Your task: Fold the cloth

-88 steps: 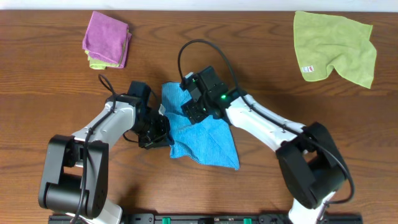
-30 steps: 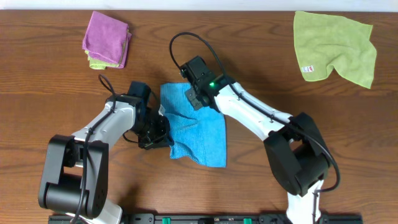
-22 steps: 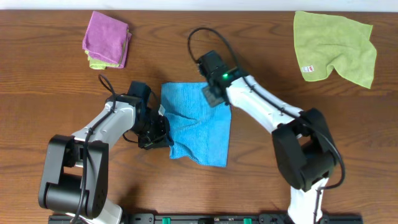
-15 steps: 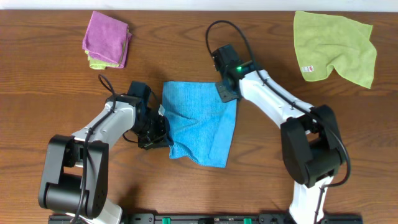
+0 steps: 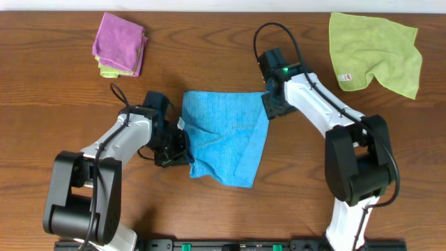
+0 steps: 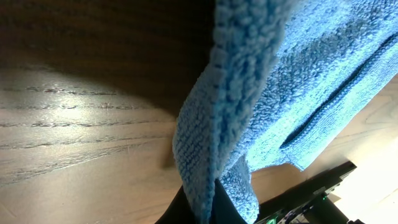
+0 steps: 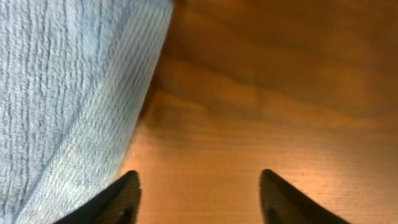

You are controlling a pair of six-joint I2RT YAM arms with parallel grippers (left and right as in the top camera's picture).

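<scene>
The sky-blue cloth (image 5: 226, 136) lies spread on the wooden table, its lower part still doubled over and rumpled. My left gripper (image 5: 180, 148) sits at the cloth's left edge, shut on a pinched fold of the cloth (image 6: 261, 93); the fold runs down between my left gripper's (image 6: 202, 211) dark fingertips. My right gripper (image 5: 273, 104) hovers just right of the cloth's upper right corner. In the right wrist view my right gripper (image 7: 199, 186) is open over bare wood, with the cloth (image 7: 68, 93) lying beside the left finger (image 7: 121, 199).
A folded purple cloth (image 5: 120, 43) with a yellow-green layer under it lies at the back left. A yellow-green cloth (image 5: 376, 52) with a small white tag lies at the back right. The table's front edge runs along the bottom.
My right gripper pulled the cloth's upper corner to the right, spreading the top edge flat, then opened and let it go. The left gripper kept its hold and stayed put.
</scene>
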